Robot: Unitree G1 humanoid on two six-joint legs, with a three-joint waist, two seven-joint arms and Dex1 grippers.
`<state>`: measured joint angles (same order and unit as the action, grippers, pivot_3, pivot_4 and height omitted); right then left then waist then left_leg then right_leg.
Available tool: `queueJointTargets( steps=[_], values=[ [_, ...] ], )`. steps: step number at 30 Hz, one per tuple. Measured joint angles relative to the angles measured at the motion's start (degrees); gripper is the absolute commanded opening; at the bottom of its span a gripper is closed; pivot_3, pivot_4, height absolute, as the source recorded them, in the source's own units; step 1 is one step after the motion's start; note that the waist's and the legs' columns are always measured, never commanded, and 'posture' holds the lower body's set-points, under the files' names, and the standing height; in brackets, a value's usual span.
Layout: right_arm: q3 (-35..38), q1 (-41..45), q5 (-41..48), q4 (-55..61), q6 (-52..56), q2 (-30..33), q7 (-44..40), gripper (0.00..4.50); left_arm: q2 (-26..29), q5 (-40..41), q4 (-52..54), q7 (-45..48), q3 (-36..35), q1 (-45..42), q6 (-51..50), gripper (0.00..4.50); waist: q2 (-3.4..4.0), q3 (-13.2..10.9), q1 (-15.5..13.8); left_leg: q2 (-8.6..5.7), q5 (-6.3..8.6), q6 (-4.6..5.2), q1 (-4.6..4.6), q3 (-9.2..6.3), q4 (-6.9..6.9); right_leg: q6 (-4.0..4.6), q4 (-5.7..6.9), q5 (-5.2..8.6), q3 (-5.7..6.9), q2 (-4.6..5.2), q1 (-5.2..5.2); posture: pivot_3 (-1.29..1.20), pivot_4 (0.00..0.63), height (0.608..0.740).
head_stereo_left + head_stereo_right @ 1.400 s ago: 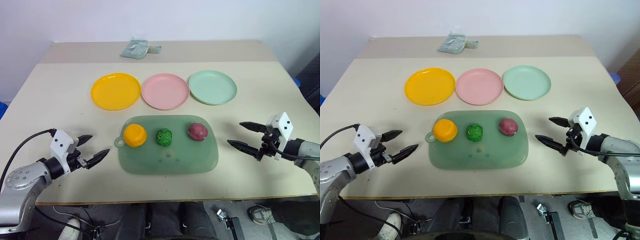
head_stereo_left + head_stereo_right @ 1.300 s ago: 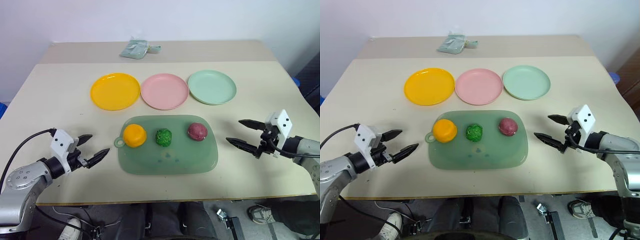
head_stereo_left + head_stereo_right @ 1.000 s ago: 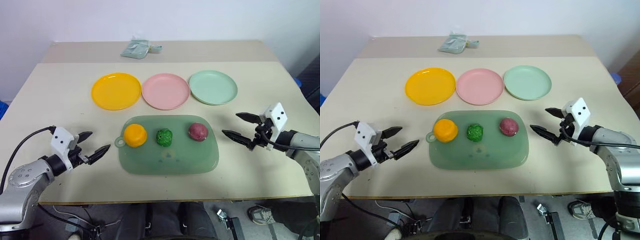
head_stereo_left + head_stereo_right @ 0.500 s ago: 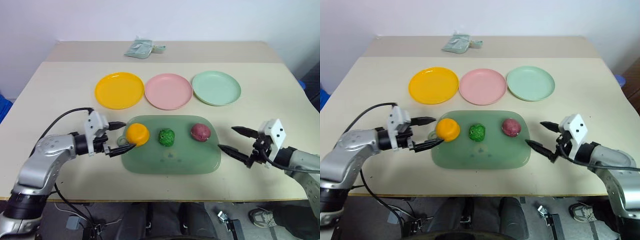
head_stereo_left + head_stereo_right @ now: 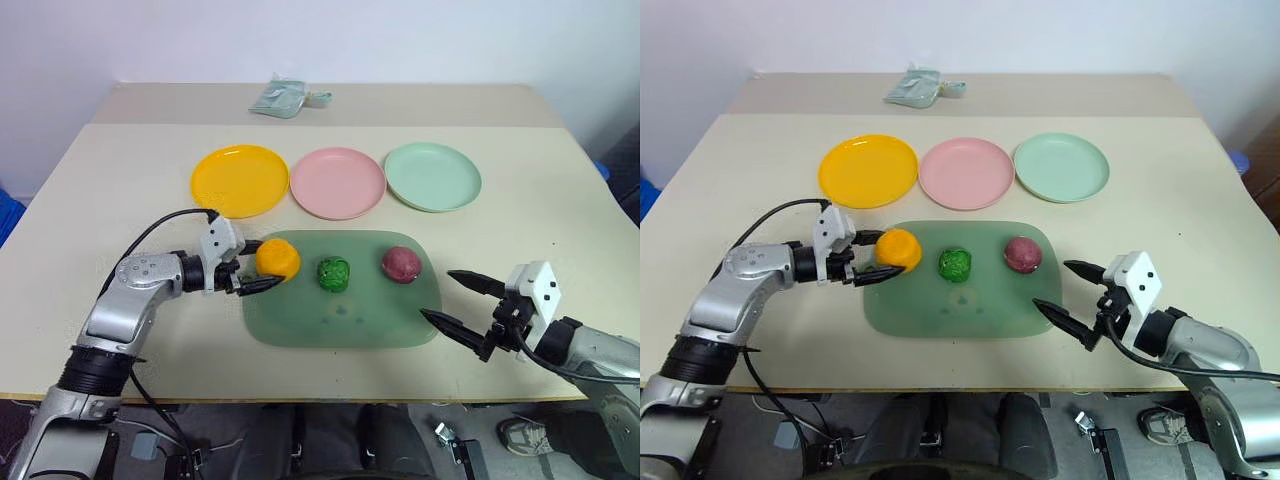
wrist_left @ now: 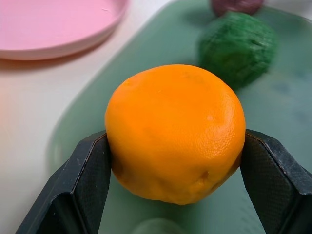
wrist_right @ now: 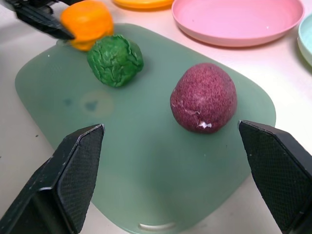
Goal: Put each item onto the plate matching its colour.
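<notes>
The right hand (image 5: 1072,298) is hovering near the tray's (image 5: 340,325) right edge with fingers spread wide, pointing toward the red item (image 5: 400,264); the left hand (image 5: 252,268), reaching in from the side, is pinching the orange item (image 5: 277,259) on the tray. Beyond, the green item (image 5: 334,273) is sitting mid-tray; the yellow plate (image 5: 239,180), pink plate (image 5: 337,183) and mint plate (image 5: 432,177) are lying in a row on the counter (image 5: 100,190).

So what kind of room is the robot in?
Probably a lab or test room: a plain beige table against a bare white wall, with toy food on a green tray and colour plates.
</notes>
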<state>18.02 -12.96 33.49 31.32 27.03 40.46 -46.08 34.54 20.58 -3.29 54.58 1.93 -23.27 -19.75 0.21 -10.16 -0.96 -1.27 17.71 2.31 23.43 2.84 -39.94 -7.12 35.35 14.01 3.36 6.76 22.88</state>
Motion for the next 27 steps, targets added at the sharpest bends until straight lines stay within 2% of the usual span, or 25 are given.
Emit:
queueJointTargets(
  steps=[2, 7, 11, 13, 14, 16, 22, 27],
  values=[
    [-0.3, 0.3, -0.2, -0.2, -0.5, -0.1, -0.1, 4.5, -2.4, 0.2, -3.8, -5.9, -3.2, -4.4, -0.1, 3.26, -0.09, 0.0, -0.1, 0.0, 0.0, 0.0, 0.01, -0.05, -0.06, -0.01, 0.02, -0.01, 0.03, -0.02, -0.05, 0.0, 0.15, 0.74],
    [-2.6, 3.3, -0.8, -1.8, -1.2, -0.6, -0.1, 4.5, -3.3, -9.5, -21.2, -23.0, -4.9, -18.5, 1.6, 3.26, -0.12, 0.0, 0.1, -0.05, 0.01, 0.04, -0.05, 0.01, -0.05, -0.05, 0.0, 0.0, 0.04, -0.06, -0.11, 0.0, 0.15, 0.74],
    [-5.3, 6.8, -0.8, -2.8, -0.9, -0.7, 0.2, 4.5, -7.0, -12.7, -38.2, -29.3, -5.1, -26.0, 4.7, 3.26, -0.21, 0.0, 0.0, -0.07, 0.03, 0.07, 0.0, 0.04, -0.07, -0.08, -0.01, 0.01, 0.07, -0.06, -0.1, 0.0, 0.15, 0.74],
    [-6.6, 8.6, -0.8, -2.9, -0.4, -1.2, 1.0, 4.5, -8.4, -13.8, -45.2, -29.6, -5.0, -28.7, 7.4, 4.29, -0.3, -0.1, 0.1, -0.07, 0.03, 0.07, 0.02, 0.04, -0.08, -0.09, -0.01, 0.0, 0.07, -0.06, -0.09, 0.0, 0.15, 0.74],
    [-7.0, 9.6, -0.7, -2.9, 0.2, -1.5, 1.5, 4.5, -8.8, -14.0, -47.7, -29.3, -5.0, -30.0, 8.9, 4.46, -0.32, -0.1, 0.1, -0.07, 0.02, 0.07, 0.02, 0.04, -0.08, -0.09, -0.01, 0.0, 0.08, -0.06, -0.09, 0.0, 0.15, 0.74],
    [-7.8, 11.3, -0.3, -2.8, 1.4, -1.8, 2.4, 4.5, -8.9, -14.6, -51.1, -28.6, -5.0, -31.8, 10.8, 4.46, -0.32, -0.1, 0.2, -0.06, 0.02, 0.07, 0.02, 0.07, -0.07, -0.09, -0.02, 0.0, 0.08, -0.06, -0.08, 0.0, 0.15, 0.74],
    [-15.4, 19.4, -1.4, 1.0, 5.3, -3.8, 6.8, 4.5, -7.6, -15.1, -51.6, -29.0, -6.0, -32.3, 15.9, 4.46, -0.35, -0.1, 0.3, 0.01, -0.01, 0.0, 0.09, 0.11, -0.06, -0.09, 0.02, 0.0, 0.07, -0.06, 0.1, 0.0, 0.15, 0.74],
    [-21.3, 23.7, -4.6, 1.1, 5.2, -6.3, 8.8, 4.5, -3.5, -14.0, -37.8, -28.6, -9.2, -25.9, 16.6, 4.46, -0.33, -0.1, 0.3, -0.02, 0.0, 0.0, 0.1, 0.13, -0.06, -0.09, 0.2, 0.0, 0.06, -0.01, 0.11, 0.0, 0.15, 0.74]
  ],
)
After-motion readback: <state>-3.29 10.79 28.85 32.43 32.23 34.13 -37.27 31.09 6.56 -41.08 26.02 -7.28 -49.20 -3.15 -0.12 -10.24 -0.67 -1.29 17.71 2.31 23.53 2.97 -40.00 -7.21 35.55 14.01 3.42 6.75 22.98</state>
